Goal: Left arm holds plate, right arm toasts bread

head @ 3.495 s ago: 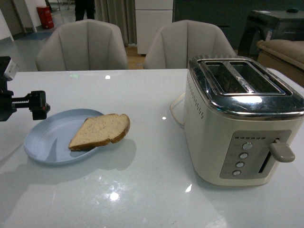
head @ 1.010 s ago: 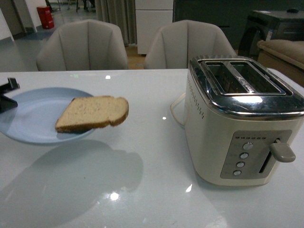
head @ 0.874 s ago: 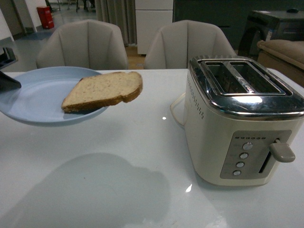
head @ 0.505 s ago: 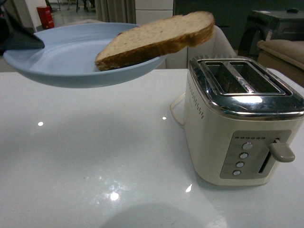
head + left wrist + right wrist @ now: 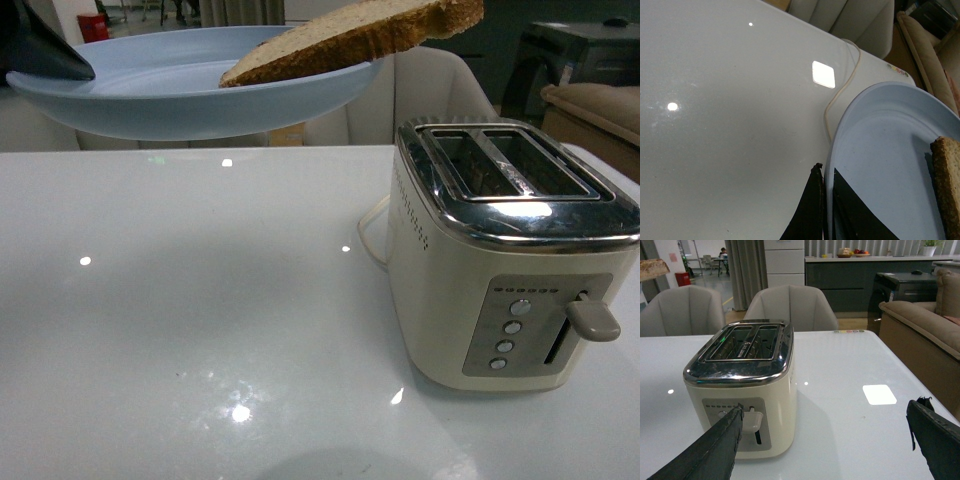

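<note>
The plate [image 5: 160,105] is pale blue; the bread [image 5: 340,38] on it is light brown with a darker crust. The toaster [image 5: 440,270] is cream with a shiny chrome top and a grey button panel. The table [image 5: 200,320] is glossy white. The left arm's fingers [image 5: 810,210] are black.

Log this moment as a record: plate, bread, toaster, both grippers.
plate: in the air above the table, held by one edge
bread: lies on the plate, rounded end overhanging the rim on the toaster's side
toaster: stands on the table, both slots empty, lever up
left gripper: shut on the plate's rim, one finger on each face
right gripper: open, empty, facing the toaster's lever side
</note>
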Robot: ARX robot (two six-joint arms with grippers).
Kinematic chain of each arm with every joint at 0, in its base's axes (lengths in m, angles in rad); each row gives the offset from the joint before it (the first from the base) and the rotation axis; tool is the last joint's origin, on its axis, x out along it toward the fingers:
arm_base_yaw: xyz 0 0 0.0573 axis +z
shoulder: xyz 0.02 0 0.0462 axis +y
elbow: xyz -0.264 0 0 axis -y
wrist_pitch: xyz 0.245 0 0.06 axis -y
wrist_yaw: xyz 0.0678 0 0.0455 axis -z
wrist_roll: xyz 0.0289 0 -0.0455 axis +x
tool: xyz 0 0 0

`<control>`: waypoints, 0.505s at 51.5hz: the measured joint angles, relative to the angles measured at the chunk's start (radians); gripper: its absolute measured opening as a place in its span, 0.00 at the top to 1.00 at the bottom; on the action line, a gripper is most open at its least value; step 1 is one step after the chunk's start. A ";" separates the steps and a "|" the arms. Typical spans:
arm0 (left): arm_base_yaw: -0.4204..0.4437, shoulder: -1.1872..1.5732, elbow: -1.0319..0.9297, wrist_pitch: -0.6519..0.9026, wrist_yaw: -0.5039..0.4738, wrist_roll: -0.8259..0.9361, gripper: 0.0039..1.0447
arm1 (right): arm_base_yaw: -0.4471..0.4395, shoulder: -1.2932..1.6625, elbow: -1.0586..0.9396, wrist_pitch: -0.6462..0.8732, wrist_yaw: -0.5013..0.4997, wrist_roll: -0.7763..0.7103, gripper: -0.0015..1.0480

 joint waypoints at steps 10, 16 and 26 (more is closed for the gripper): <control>-0.001 0.016 0.006 0.033 0.021 -0.004 0.98 | 0.000 0.000 0.000 0.000 0.000 0.000 0.06; 0.004 0.035 0.019 0.035 0.030 -0.003 0.98 | 0.000 0.000 0.000 0.000 0.000 0.000 0.06; 0.003 0.041 0.020 0.032 0.030 -0.003 0.98 | 0.000 0.000 0.000 0.000 0.000 0.000 0.06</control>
